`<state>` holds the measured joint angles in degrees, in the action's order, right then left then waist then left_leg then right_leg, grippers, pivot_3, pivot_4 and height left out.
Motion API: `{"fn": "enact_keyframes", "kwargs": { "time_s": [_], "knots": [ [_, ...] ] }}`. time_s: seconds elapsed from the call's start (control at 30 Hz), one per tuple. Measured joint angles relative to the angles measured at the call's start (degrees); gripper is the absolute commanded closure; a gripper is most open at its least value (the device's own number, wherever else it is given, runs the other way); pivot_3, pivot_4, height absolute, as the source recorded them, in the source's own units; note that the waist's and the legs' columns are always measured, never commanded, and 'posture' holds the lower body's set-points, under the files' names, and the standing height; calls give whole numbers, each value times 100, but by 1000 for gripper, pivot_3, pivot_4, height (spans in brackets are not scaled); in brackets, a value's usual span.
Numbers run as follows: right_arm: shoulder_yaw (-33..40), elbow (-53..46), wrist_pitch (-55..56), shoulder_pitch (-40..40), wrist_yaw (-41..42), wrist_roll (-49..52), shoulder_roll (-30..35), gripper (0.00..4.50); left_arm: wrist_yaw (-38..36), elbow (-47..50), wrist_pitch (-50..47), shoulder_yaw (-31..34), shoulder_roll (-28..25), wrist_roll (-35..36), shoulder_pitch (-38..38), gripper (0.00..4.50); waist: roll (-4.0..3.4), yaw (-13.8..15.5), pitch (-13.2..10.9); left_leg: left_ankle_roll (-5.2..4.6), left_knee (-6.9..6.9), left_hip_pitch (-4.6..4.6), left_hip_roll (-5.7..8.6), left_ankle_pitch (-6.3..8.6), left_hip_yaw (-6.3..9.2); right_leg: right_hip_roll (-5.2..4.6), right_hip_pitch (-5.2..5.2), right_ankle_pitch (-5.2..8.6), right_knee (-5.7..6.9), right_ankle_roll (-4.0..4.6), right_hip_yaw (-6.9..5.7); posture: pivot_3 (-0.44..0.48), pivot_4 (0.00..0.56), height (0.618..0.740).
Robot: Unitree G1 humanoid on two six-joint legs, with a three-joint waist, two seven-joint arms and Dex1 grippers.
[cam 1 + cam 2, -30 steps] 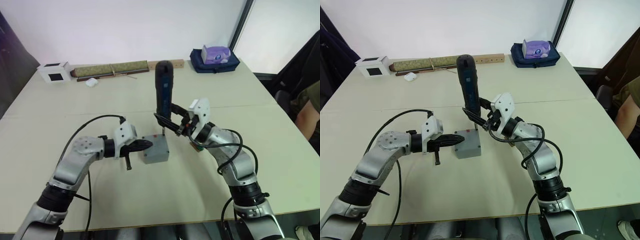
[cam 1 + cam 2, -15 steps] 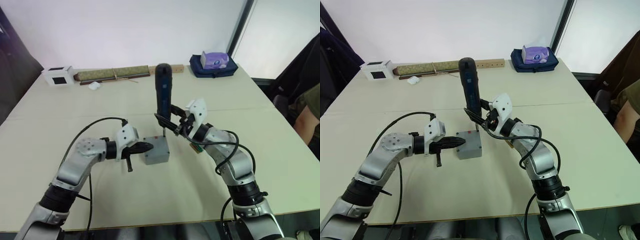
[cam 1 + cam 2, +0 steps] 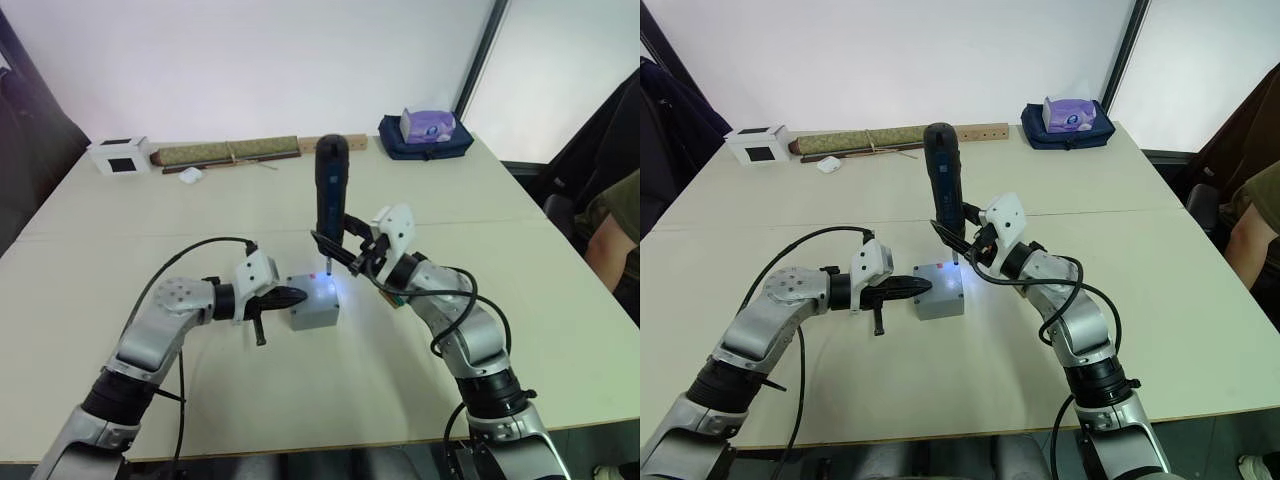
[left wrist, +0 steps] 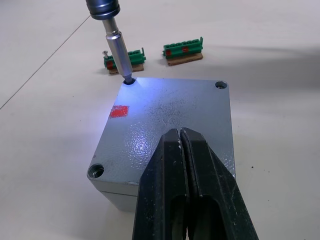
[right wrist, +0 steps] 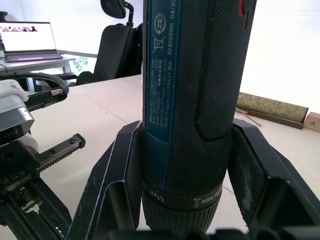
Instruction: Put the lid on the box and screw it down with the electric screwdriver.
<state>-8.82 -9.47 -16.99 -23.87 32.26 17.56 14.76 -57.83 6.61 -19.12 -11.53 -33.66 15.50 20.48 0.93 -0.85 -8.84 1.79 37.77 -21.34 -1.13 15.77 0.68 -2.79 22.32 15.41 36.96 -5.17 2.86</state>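
Change: since a second ago a white glow has come on at the bit tip over the lid's corner; arms and box sit as they did.
Head views: box [image 3: 314,310] near mid-table with lid [image 3: 318,293] seated on it. Right gripper [image 3: 344,251] clamps the electric screwdriver [image 3: 330,190] upright, bit down at the lid's far corner.
Left gripper: [image 3: 287,295] fingers pressed together, holding nothing, tips resting on the lid's near edge, bracing it.
Left wrist view: bit [image 4: 118,52] sits in one corner screw hole [image 4: 128,81]; other two visible holes [image 4: 95,171] have screws sunk in them. Red mark [image 4: 119,111] on the lid. Two green terminal blocks [image 4: 183,49] on the table beyond.
Right wrist view: fingers [image 5: 247,165] either side of the tool barrel.
Progress: lid on; two corners already have screws, another under way, I judge.
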Motion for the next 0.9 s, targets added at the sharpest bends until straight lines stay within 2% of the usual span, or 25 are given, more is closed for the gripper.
{"fn": "enact_keyframes", "kwargs": {
  "time_s": [0.3, 0.37, 0.43, 0.5, 0.53, 0.63, 0.73, 0.83, 0.9],
  "knots": [
    [333, -175, -695, -331, -143, 498, -14, 2698, -75, 140, -83, 20, -2, 43, 50, 4500, -16, 9, -46, 0, -8, -36, -13, 0, 1, -1, 41, -1, -1, 1, 5, 0, 150, 740],
    [627, -347, -1265, -754, -422, 767, 29, 2698, -74, 265, -194, 31, 7, 127, 86, 4500, -29, 2, -81, 1, 3, -108, -14, -2, 3, 0, 114, -10, 13, 4, 9, 0, 150, 740],
    [1056, -605, -1862, -1194, -752, 1105, 181, 2698, -72, 368, -326, 36, 12, 212, 98, 4500, -28, 5, -99, 1, 12, -131, -6, -2, 4, 8, 133, -22, 17, -16, 6, 0, 150, 740],
    [1334, -780, -2622, -1586, -939, 1410, 532, 2698, -72, 491, -472, 59, 11, 311, 135, 4500, -36, 5, -120, 1, 11, -152, -8, -2, 5, 6, 151, -24, 19, -20, 3, 0, 150, 740],
    [1594, -848, -3426, -1926, -1083, 1650, 973, 2698, -78, 681, -588, 157, 3, 479, 227, 4500, -30, 13, -120, 1, 11, -194, -6, -2, 11, 5, 191, -25, 17, -19, -4, 0, 150, 740],
    [1989, -646, -5050, -2273, -1272, 1989, 1645, 2698, -110, 1017, -792, 386, -106, 778, 402, 4500, -32, 10, -124, 0, 12, -211, -5, -1, 5, 4, 210, -26, 18, -21, -8, 0, 150, 740],
    [1894, -304, -6177, -2290, -1274, 1989, 2255, 2698, -179, 1221, -953, 590, -242, 1027, 501, 4500, -50, -12, -138, -20, -1, -211, -1, 10, -12, 7, 218, -24, 6, -22, 0, 0, 150, 740],
    [1460, -43, -6953, -2293, -1081, 1967, 2961, 2698, -247, 1306, -1083, 640, -359, 1217, 590, 4500, -51, -30, -171, -27, -5, -212, 0, 13, -14, 15, 223, -22, 4, -25, 5, 0, 150, 740],
    [1255, 159, -7252, -2292, -1016, 1909, 3182, 2698, -290, 1342, -1135, 718, -413, 1308, 667, 4500, -51, -44, -184, -27, -5, -212, -2, 14, -16, 17, 224, -22, 5, -25, 6, 0, 150, 740]
  ]
}}
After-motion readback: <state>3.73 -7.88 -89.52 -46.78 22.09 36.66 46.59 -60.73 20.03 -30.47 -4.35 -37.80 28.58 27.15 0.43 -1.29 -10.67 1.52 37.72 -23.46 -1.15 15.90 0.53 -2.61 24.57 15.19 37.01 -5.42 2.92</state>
